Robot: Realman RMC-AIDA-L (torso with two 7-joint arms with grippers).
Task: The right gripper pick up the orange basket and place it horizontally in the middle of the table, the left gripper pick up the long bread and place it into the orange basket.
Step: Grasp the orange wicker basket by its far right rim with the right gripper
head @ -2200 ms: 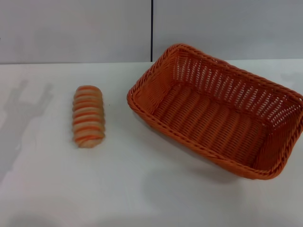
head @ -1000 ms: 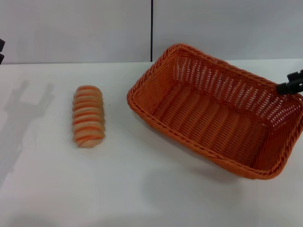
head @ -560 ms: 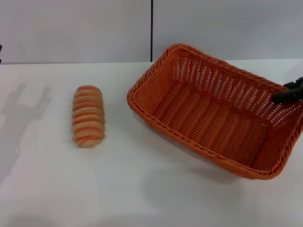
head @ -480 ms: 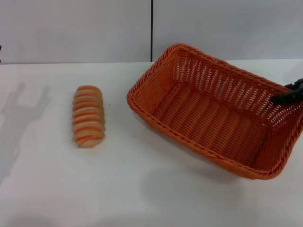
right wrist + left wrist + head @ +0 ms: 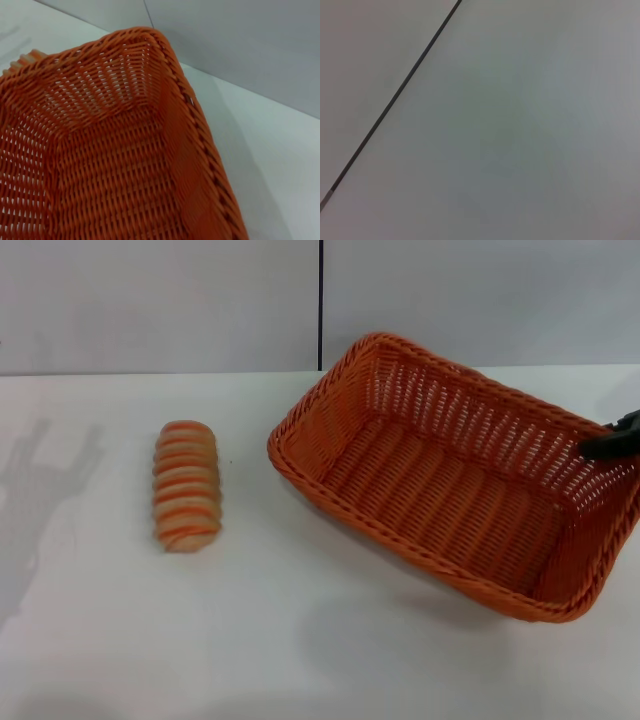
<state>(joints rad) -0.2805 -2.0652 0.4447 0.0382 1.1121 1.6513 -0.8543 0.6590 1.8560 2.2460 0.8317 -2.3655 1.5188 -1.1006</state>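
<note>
A white counter [image 5: 300,640] holds an orange basket [image 5: 450,480] lying skewed on the robot's right side, and a long bread [image 5: 186,485] resting apart on its left. The right hand [image 5: 612,440] shows only as a dark tip at the basket's far right rim; whether it is apart or together cannot be told. The left hand is out of view. Nothing looks done yet: basket unmoved, bread outside.

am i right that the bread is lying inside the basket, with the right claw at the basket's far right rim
Not quite. The bread lies on the table, left of the empty basket, as the head view shows. The right claw is at the basket's far right rim.
</note>
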